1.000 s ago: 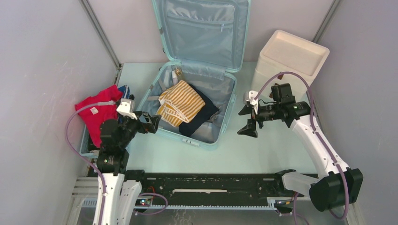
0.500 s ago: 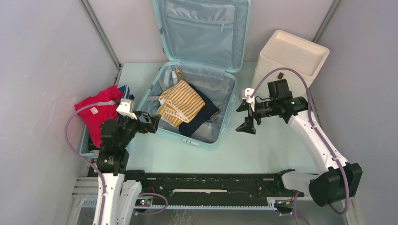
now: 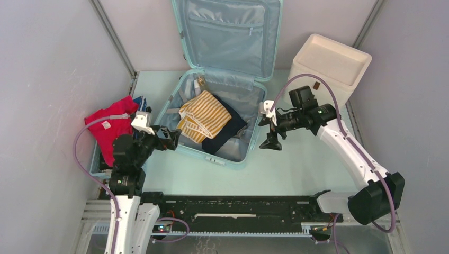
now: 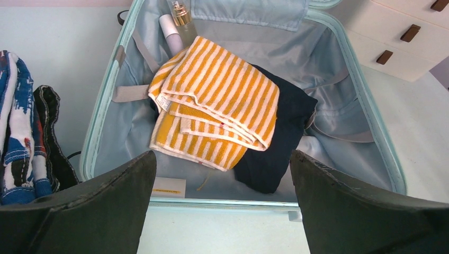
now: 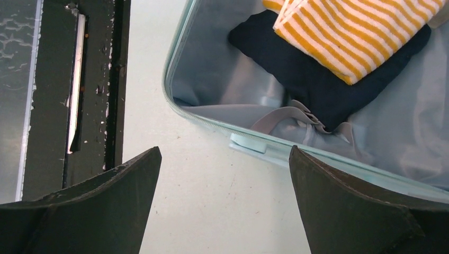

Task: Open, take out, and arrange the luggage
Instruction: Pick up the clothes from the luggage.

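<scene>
Right gripper point(image 3: 267, 127): jaws spread wide, holding nothing, just outside the suitcase's right rim.
Left gripper point(image 3: 170, 137): equally wide and empty, at the case's near left corner.
Suitcase point(image 3: 251, 103): lid up, lying between the two grippers, clothes inside.
Rim risk: a low reach inward could clip the wall and shove the case.
Cloth risk: the striped towel point(image 3: 204, 116) lies loosely folded on a dark garment point(image 3: 226, 132), so pinching one layer could unfold it or drag both.
Far risk: the bottles point(image 4: 182, 16) beyond the towel could tip, and the grey strap point(image 5: 280, 119) could snag.

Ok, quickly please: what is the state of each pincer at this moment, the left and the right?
Left pincer: open, holding nothing.
Right pincer: open, holding nothing.
</scene>
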`<state>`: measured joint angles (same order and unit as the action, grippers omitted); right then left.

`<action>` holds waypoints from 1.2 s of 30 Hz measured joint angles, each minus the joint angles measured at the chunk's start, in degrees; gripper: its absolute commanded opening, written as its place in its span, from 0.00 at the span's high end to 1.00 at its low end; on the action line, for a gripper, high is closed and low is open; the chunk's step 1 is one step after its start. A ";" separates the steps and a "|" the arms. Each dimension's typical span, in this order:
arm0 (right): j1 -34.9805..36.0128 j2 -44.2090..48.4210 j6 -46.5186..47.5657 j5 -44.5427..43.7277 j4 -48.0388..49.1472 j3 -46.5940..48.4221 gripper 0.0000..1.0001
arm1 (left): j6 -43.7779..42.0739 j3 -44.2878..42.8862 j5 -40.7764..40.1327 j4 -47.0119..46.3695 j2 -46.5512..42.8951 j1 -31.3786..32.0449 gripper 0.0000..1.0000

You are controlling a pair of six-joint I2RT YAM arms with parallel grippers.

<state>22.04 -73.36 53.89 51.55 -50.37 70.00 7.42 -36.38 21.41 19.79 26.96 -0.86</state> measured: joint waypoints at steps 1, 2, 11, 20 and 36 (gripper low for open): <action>0.63 -0.37 0.02 -0.44 0.02 0.48 0.00 | 0.00 0.00 -0.07 0.00 0.00 0.00 0.00; 1.22 -0.79 0.04 -0.87 0.02 0.94 0.00 | 0.00 0.00 -0.13 0.00 0.00 0.00 0.00; 4.74 -4.28 0.09 -4.39 0.02 3.82 0.00 | -0.02 0.00 -0.26 0.00 0.00 0.00 0.00; 6.75 -8.07 -0.02 -6.58 0.02 6.34 0.00 | -0.20 0.00 -0.26 0.00 0.00 0.00 0.00; 10.93 -22.88 -16.52 -11.28 8.11 18.27 0.00 | -0.42 0.00 -0.35 0.02 0.44 0.00 0.00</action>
<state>32.97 -96.25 37.36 40.27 -42.26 88.27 7.01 -36.38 21.06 19.81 27.40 -0.86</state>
